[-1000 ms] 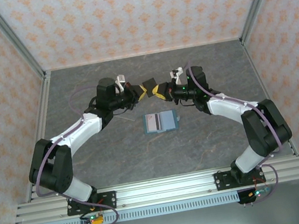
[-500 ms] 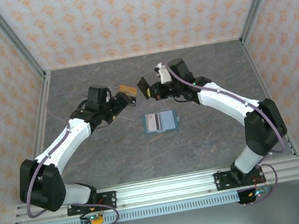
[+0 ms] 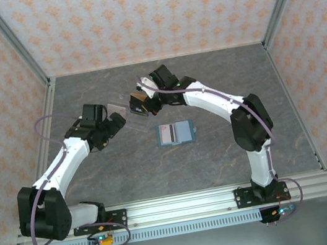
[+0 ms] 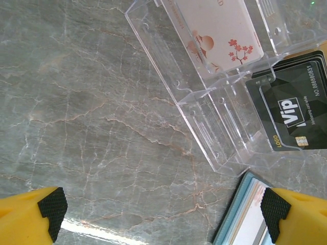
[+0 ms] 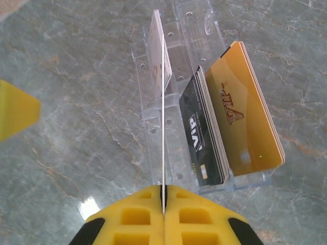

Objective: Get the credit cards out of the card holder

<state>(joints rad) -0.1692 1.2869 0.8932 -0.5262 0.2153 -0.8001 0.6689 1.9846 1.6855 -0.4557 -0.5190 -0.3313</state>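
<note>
The right pincer (image 5: 163, 198), clamped on a thin pale card (image 5: 162, 102) held edge-on, hovers over the clear tray (image 4: 204, 130) at upper centre of the frame, where black cards (image 5: 204, 138) and gold cards (image 5: 248, 117) already stand in slots; the left pincer (image 4: 163, 209) hangs beside it, spread wide and empty. The teal card holder (image 3: 175, 133) lies open in the middle of the surface (image 3: 220, 163), its pale, dark-striped panel suggesting one card may be left inside.

pale plastic card with red blossoms (image 4: 219, 30): cut off at 12 o'clock, left wrist view
black plastic VIP card (image 4: 294, 120): runs off at 3 o'clock
teal-blue folding card holder (image 4: 245, 217): only a corner, cut at 6 o'clock
thin plastic card (image 5: 162, 102): edge-on between right fingers (image 5: 138, 217); face unreadable
clear plastic tray (image 3: 125, 112): contents too small to tell from above
</note>
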